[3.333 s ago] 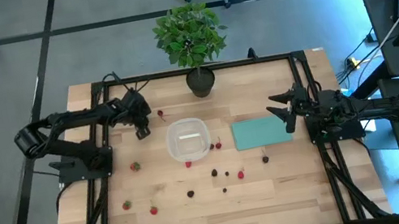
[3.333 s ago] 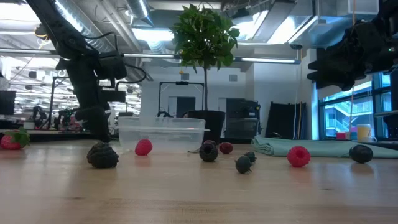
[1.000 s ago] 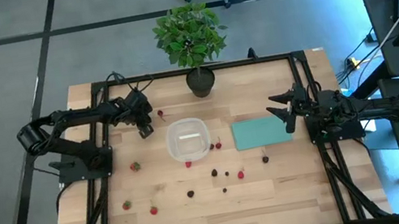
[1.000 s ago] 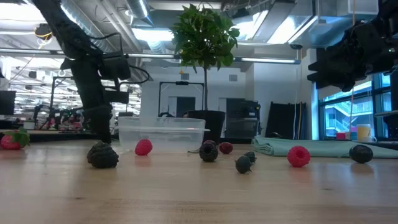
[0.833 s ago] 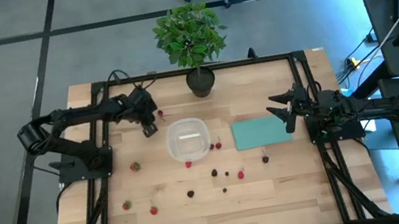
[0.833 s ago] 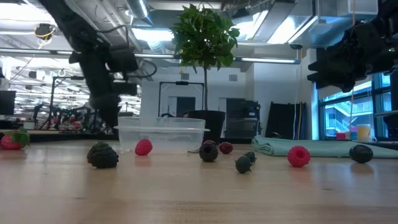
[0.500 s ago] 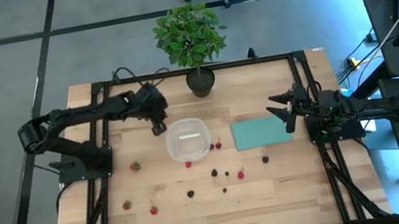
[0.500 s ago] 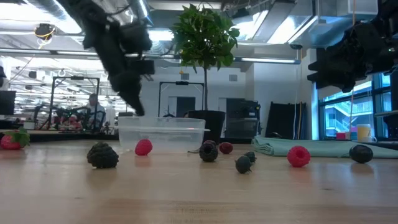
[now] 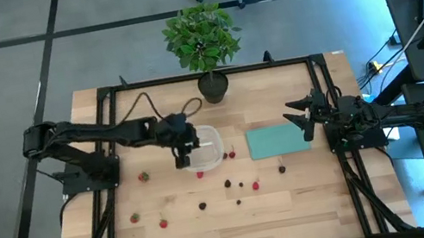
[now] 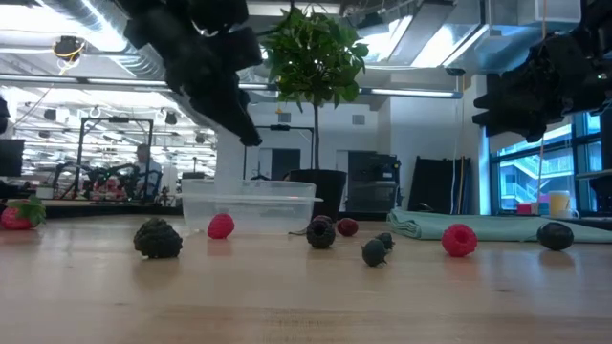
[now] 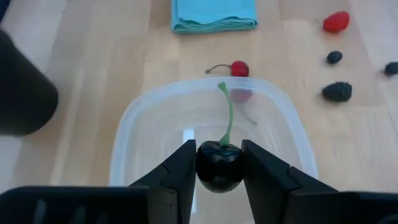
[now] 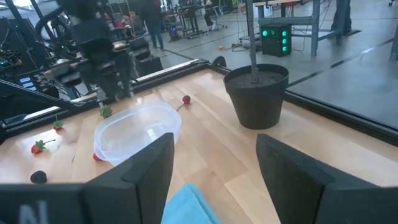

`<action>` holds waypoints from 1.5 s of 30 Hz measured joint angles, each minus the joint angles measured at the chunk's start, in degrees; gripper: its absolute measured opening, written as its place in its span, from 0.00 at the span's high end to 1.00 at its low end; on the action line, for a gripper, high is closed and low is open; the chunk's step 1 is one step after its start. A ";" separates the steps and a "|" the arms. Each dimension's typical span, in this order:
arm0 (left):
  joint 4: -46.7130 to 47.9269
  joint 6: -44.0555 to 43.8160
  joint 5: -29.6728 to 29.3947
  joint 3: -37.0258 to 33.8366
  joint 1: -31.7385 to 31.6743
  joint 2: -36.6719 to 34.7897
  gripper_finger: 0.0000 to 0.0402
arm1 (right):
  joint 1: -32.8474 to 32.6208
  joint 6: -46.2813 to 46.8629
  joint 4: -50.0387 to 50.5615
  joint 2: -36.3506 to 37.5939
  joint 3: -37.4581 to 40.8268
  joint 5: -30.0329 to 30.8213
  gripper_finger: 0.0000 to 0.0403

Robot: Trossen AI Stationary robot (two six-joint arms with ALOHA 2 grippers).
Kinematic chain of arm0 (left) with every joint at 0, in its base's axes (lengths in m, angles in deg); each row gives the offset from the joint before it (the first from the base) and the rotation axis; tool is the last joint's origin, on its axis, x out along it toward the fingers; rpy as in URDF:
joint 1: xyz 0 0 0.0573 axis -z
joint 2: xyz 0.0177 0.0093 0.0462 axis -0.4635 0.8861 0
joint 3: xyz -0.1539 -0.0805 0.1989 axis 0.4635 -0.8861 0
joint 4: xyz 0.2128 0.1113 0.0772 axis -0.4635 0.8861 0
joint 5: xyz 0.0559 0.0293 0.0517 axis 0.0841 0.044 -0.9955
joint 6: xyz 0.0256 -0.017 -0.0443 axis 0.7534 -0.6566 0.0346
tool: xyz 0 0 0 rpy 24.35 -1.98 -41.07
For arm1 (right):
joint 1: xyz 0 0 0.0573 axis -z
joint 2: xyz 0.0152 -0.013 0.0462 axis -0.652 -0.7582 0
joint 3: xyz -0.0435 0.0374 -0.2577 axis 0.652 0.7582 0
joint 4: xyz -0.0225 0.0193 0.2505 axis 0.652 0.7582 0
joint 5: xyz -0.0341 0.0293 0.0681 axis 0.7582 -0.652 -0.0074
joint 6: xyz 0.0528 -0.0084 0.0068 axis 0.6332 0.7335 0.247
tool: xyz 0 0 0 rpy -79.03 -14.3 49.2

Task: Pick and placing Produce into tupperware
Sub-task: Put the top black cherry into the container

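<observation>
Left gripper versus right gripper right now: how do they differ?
The left gripper is shut on a dark cherry, green stem up; the right gripper is open and holds nothing. The left gripper hangs over the clear tupperware at mid-table; the right gripper waits at the right edge, beside the teal cloth. Both have two dark fingers.

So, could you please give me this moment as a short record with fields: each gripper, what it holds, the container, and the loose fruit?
left gripper: over the tupperware, shut on a dark cherry with a green stem
right gripper: open, empty, waiting at the table's right side by the teal cloth
tupperware content: looks empty
loose fruit: red and dark berries scattered on the table, a red cherry just outside the tupperware
potted plant: at the table's far edge
</observation>
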 joint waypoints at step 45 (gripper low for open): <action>-3.44 0.04 -2.01 0.01 -0.80 10.50 0.66 | -0.02 1.28 1.11 0.01 0.00 -0.02 0.43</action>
